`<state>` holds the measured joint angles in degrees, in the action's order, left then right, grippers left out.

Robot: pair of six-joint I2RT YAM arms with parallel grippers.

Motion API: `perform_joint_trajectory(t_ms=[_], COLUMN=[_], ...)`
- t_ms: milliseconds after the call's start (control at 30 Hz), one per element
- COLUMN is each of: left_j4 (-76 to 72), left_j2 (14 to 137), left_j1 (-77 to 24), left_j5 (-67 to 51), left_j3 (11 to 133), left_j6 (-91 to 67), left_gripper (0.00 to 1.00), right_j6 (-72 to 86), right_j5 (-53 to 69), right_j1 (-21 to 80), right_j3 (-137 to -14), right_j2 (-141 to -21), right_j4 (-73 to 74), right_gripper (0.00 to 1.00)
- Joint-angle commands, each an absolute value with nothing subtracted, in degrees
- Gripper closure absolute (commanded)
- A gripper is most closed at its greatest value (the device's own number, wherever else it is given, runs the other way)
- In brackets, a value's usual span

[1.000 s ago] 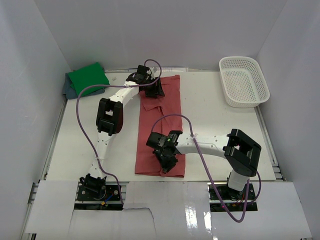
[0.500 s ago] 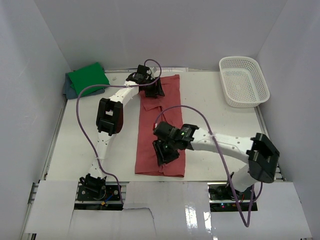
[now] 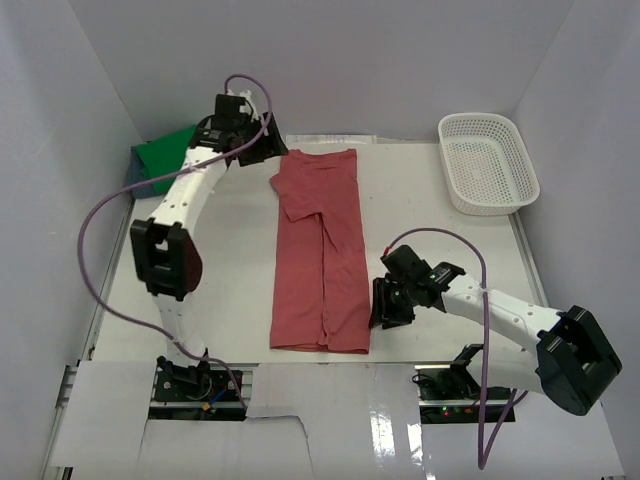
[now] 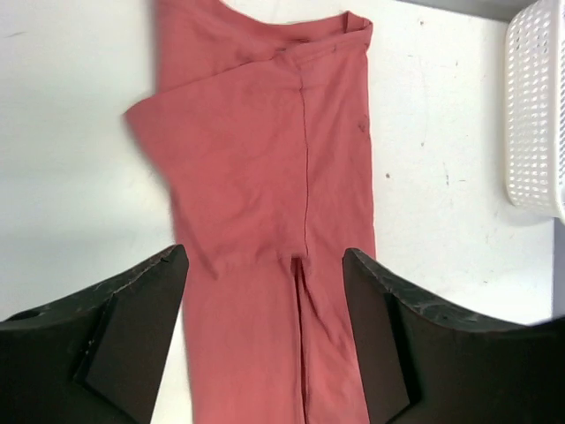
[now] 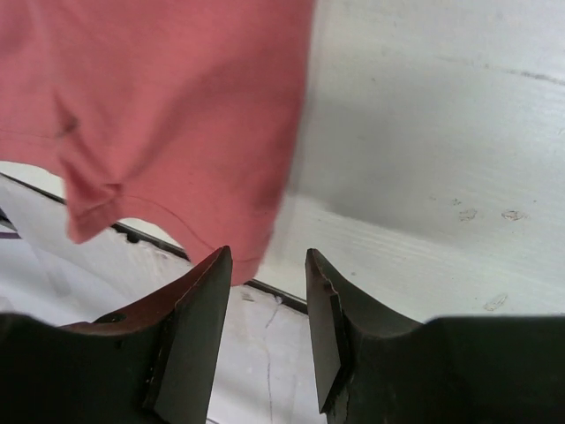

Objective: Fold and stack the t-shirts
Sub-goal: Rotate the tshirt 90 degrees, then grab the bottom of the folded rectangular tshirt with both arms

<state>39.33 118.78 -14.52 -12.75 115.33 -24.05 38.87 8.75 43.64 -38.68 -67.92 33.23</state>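
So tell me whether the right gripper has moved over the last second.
Yes. The right gripper has moved right, off the red t-shirt onto bare table, toward the white basket's side.

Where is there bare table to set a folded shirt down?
Widest bare patch: right of the dusty brick-red cloth t-shirt, up to the white plastic lattice basket, beyond the right gripper. A narrower strip lies between that shirt and the left arm. The back-left corner is crowded: bright green t-shirt, left gripper.
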Motion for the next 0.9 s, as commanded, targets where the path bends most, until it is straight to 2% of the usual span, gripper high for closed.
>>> perform_joint_trajectory(t_ms=[0,167,300,400,467,500,533,867], left_j4=[41.7,40.3,37.2,34.0,33.0,32.8,32.7,32.2], left_j2=[103.8,87.8,79.2,74.1,71.3,70.4,69.0,64.2], left_j1=[-14.3,-12.7,-11.8,-11.8,-11.8,-11.9,-11.9,-11.9], left_j5=[-5.3,-6.2,-14.0,-19.2,-20.6,-20.7,-20.7,-23.6], left_j3=[104.6,82.0,62.9,53.3,50.0,48.7,46.6,38.8], left_j6=[-24.8,-27.7,-31.5,-35.0,-36.5,-36.8,-37.0,-39.0], left_gripper=[0.17,0.11,0.11,0.11,0.11,0.11,0.11,0.10], right_j6=[37.9,38.3,40.8,42.9,44.6,45.6,47.4,46.2], right_j5=[14.2,20.9,26.2,29.2,31.8,32.3,33.3,28.9], right_j1=[42.2,39.1,37.7,37.6,37.6,37.6,37.6,38.5], right_j3=[-35.5,-28.8,-23.7,-20.6,-18.8,-17.0,-16.1,-16.2], right_j2=[-67.3,-66.4,-66.1,-67.2,-67.8,-67.7,-67.3,-67.1], right_j4=[26.6,20.6,12.2,7.1,4.1,2.6,0.5,4.9], right_gripper=[0.55,0.54,0.54,0.53,0.46,0.38,0.35,0.37])
